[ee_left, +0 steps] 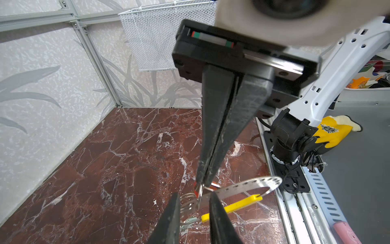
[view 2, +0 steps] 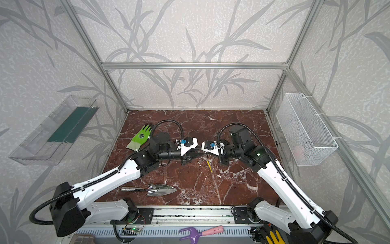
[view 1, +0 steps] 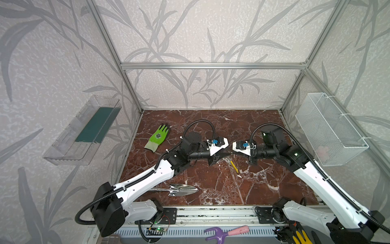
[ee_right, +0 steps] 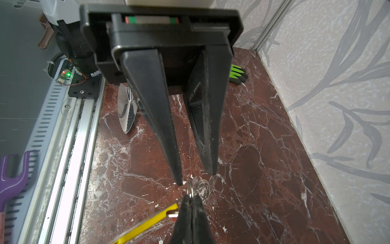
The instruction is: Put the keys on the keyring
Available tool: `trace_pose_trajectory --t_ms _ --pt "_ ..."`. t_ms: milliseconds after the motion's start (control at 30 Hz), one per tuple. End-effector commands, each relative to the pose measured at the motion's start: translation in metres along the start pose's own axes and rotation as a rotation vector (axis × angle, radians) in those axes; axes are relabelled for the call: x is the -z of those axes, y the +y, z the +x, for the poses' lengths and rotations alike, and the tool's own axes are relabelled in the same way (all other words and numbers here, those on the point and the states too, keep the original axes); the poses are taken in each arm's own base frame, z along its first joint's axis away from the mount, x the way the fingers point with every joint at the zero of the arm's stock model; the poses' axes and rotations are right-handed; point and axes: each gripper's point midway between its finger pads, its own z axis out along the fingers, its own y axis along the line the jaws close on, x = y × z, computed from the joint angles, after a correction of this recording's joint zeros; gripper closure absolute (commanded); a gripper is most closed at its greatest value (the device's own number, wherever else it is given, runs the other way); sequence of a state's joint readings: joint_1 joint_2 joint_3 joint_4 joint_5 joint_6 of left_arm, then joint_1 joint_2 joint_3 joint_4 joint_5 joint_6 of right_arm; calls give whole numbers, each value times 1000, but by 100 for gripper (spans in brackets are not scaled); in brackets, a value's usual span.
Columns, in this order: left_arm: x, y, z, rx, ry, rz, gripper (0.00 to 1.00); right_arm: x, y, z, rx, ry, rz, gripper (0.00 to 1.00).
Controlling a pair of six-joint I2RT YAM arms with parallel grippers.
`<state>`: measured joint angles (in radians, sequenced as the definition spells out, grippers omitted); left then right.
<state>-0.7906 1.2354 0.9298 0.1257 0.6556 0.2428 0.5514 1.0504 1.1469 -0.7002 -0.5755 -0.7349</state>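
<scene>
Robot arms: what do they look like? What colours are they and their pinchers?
Both the left arm and the right arm have smooth white shells with black joints. A ribbed black cable hose runs along each, tied on with white zip ties. The left gripper and the right gripper each have two long, black, pointed fingers.

Glove: placed by the table left edge, rearward.
Trowel: laid along the front edge, left.
Keyring: positioned mid-table.

We see the keyring, a thin grey holed hoop with a yellow segment, mid-table, tilted; a red-tagged key sits at its end.
</scene>
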Motion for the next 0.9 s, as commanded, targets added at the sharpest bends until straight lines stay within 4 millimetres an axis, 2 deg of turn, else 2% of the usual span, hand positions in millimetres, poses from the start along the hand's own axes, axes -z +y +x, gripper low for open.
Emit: trace_pose_trajectory --t_ms 0,300,467,667,767,867 --pt "-2 -3 -6 -4 -18 27 76 5 1 -9 1 -44 4 100" --pt "-8 -2 -7 -20 -19 39 83 4 2 -11 0 -58 -3 100" --pt "-10 -1 -14 -32 -46 41 91 2 3 -10 -4 -57 -8 100" --pt "-10 0 -20 -54 -71 37 100 -3 -2 -4 -14 -35 1 100" --pt "-8 1 -21 -62 -71 26 100 -3 -8 -5 -13 -39 33 100" --pt "-7 4 -26 -55 -96 10 100 -1 -17 -8 -16 -55 92 87"
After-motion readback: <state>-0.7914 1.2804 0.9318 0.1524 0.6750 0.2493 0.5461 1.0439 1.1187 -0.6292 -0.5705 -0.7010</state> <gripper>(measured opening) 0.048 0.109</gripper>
